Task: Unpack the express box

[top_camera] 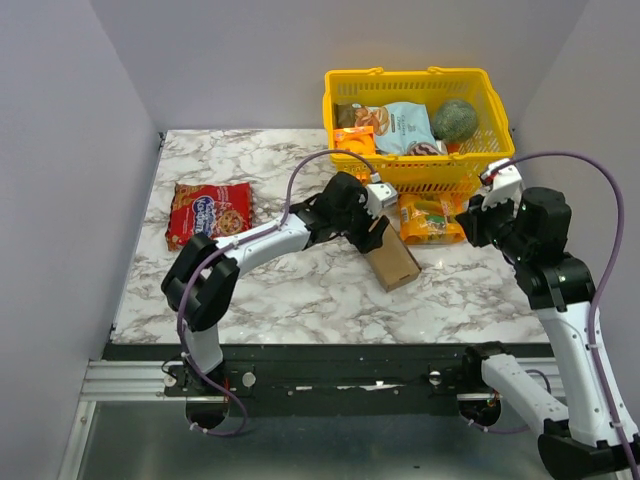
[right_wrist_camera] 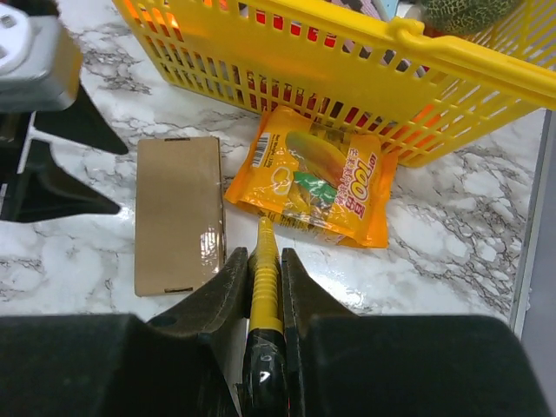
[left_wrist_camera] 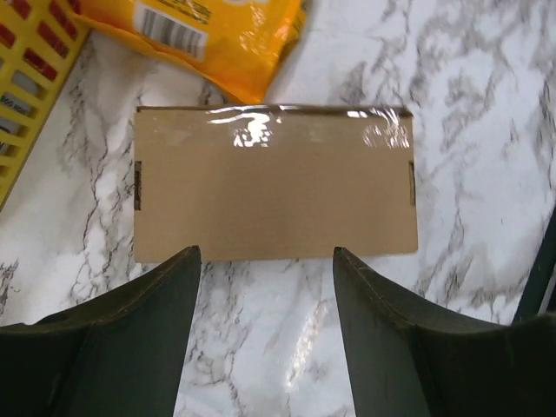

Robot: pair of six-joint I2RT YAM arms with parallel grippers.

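Note:
The express box (left_wrist_camera: pixel 274 182) is a plain brown cardboard mailer lying flat on the marble table, with shiny clear tape along its far edge. My left gripper (left_wrist_camera: pixel 265 256) is open at the box's near long edge, with only bare table between its fingers. In the top view the express box (top_camera: pixel 395 260) lies in front of the basket, with the left gripper (top_camera: pixel 376 232) at its far end. My right gripper (right_wrist_camera: pixel 263 261) is shut on a yellow and black cutter tool (right_wrist_camera: pixel 265 248), whose tip points at the gap between the express box (right_wrist_camera: pixel 178 213) and an orange snack bag (right_wrist_camera: pixel 317 178).
A yellow plastic basket (top_camera: pixel 440 170) with several snacks and a green round item stands at the back right. The orange snack bag (top_camera: pixel 430 222) lies against its front. A red snack bag (top_camera: pixel 210 213) lies at the left. The right gripper (top_camera: pixel 468 228) hovers right of the orange bag.

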